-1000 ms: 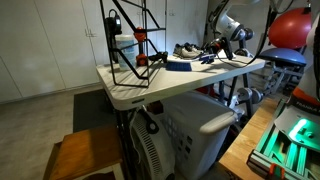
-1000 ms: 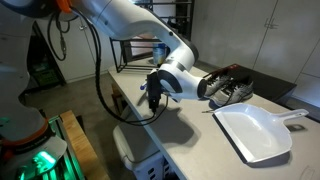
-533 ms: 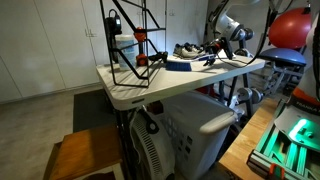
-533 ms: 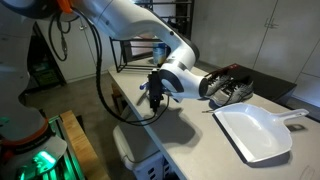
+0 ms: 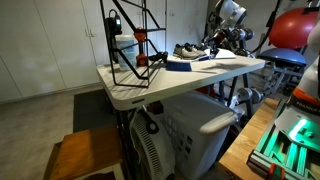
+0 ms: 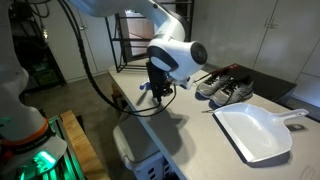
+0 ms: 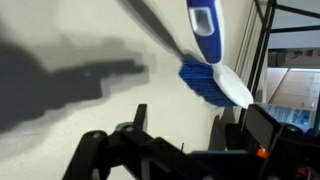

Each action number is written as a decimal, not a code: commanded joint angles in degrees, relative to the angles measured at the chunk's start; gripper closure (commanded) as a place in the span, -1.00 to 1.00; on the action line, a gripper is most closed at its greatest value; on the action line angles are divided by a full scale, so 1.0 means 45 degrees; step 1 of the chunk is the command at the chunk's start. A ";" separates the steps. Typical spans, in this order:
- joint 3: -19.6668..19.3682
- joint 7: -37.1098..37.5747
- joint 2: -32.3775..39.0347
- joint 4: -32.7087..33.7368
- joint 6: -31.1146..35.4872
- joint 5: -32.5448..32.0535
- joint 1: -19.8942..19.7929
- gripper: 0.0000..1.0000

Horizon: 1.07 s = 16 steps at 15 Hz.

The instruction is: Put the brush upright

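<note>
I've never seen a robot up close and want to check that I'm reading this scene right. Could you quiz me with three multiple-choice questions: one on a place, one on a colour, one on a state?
1. Where is the white dustpan?
A on the table by the shoes
B on the floor
C hanging on the wall

2. What colour are the bristles of the brush?
A red
B blue
C black

3. The brush is:
A lying in the dustpan
B lying on the table
C standing in a shoe

Answers:
1 A, it lies flat on the tabletop beside the shoes.
2 B, the wrist view shows blue bristles.
3 B, it lies below the raised, open gripper.
</note>
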 commanded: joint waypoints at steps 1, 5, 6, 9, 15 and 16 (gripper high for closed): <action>0.0129 0.1015 -0.3095 -0.2450 0.2659 -0.1627 0.0903 -1.00; 0.0911 0.3558 -0.6046 -0.4458 0.5549 -0.3965 0.1713 -1.00; 0.1173 0.4305 -0.6664 -0.4849 0.6155 -0.4678 0.1846 -1.00; 0.2170 0.6877 -0.8391 -0.5990 0.7501 -0.7365 0.2069 -1.00; 0.4617 1.1607 -1.0935 -0.7332 0.7362 -1.3000 0.1522 -1.00; 0.4902 1.1908 -1.1205 -0.7515 0.7466 -1.3724 0.1496 -1.00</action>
